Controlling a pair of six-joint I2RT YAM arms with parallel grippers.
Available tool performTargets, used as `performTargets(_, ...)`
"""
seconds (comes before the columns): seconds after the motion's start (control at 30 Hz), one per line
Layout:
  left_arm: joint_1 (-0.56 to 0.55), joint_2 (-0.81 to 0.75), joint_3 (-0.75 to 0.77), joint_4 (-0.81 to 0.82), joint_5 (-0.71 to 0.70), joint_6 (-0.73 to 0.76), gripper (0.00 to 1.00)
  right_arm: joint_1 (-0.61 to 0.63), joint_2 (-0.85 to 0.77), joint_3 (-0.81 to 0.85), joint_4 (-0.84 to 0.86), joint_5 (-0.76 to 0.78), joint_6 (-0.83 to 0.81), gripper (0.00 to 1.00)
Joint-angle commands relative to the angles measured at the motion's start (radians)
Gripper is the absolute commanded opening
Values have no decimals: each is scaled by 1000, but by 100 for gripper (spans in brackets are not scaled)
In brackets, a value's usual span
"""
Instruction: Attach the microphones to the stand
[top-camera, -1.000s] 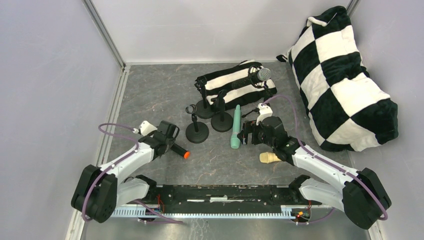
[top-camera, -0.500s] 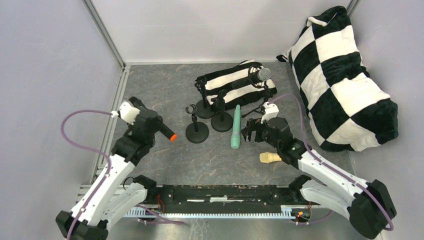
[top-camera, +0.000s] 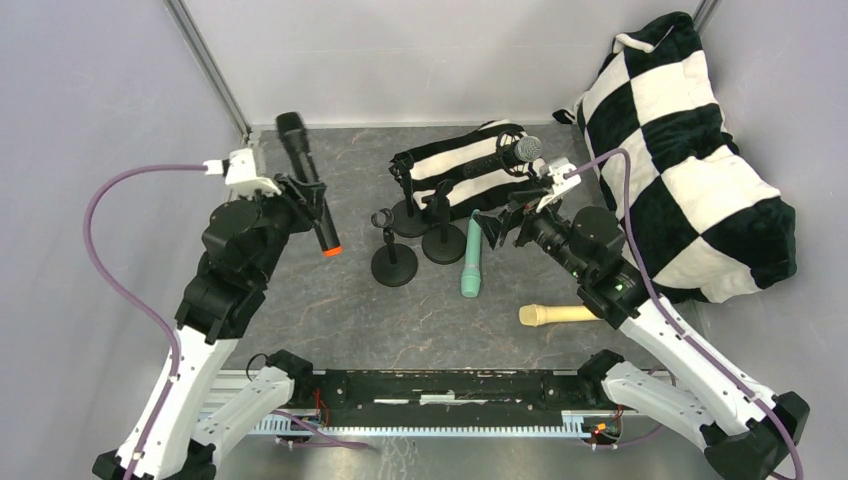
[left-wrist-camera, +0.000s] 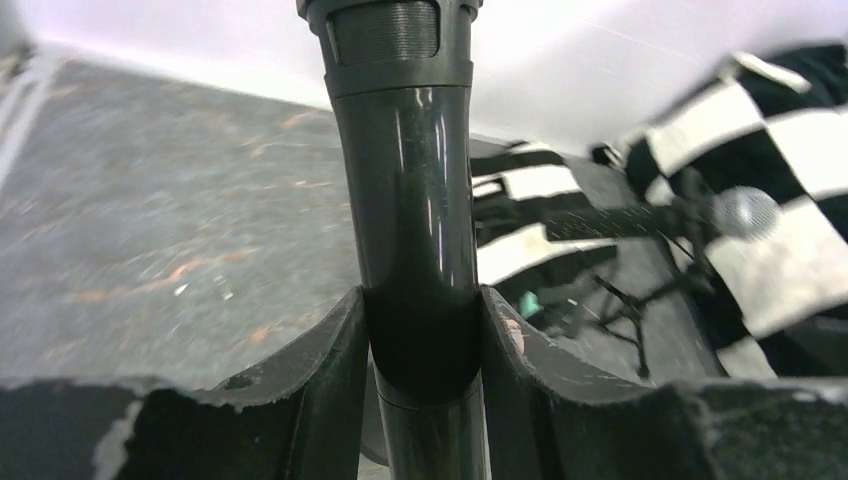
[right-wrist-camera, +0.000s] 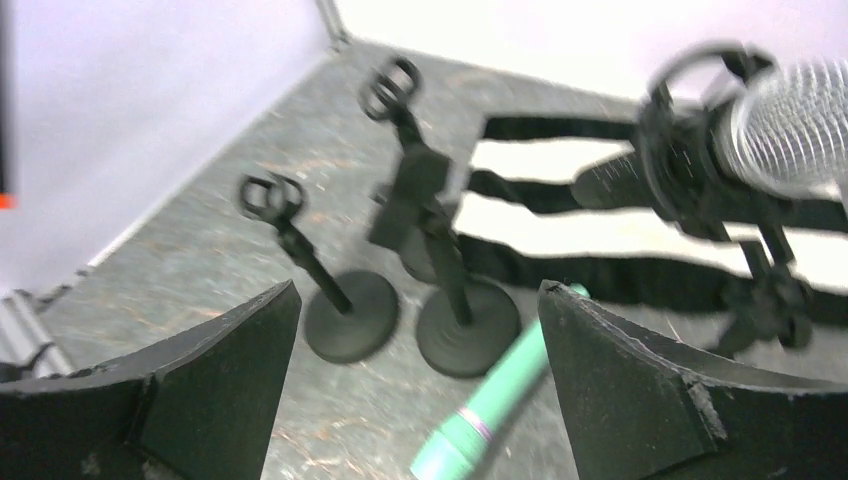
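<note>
Slip risk: my left gripper (left-wrist-camera: 422, 345) clamps the black orange-ring microphone (top-camera: 308, 185), raised and tilted left of the stands (top-camera: 394, 262). Long handle could twist in my grip, miss a clip, or topple a stand. My right gripper (top-camera: 500, 228) hangs released near the mint microphone (top-camera: 471, 258).

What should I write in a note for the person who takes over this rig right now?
Left end effector: shut on the orange-ring microphone, held above the table.
Right end effector: open, empty, near the mint green microphone on the table.
Cream-yellow microphone: lying on the table.
Done: silver-mesh microphone is mounted.
To do: three microphones for the three empty stands.
</note>
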Motion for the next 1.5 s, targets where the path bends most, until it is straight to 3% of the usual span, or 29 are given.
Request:
performTargets(0.0,2,69,83,138,416,204,2,3,-3,94,79,-177,24,96)
performTargets(0.13,-8,94,63,252,641,204,2,4,38,159,145,-282,142,96)
performTargets(0.23,-52,120,68,307,711,201,2,3,58,161,242,-333,238,97)
performTargets(0.67,-396,228,63,405,592,290,2,2,115,183,421,-305,477,98)
performTargets(1.17,-431,278,21,481,593,271,2,1,129,88,545,-298,627,98)
performTargets(1.47,-437,296,7,481,601,262,2,1,172,97,603,-340,667,89)
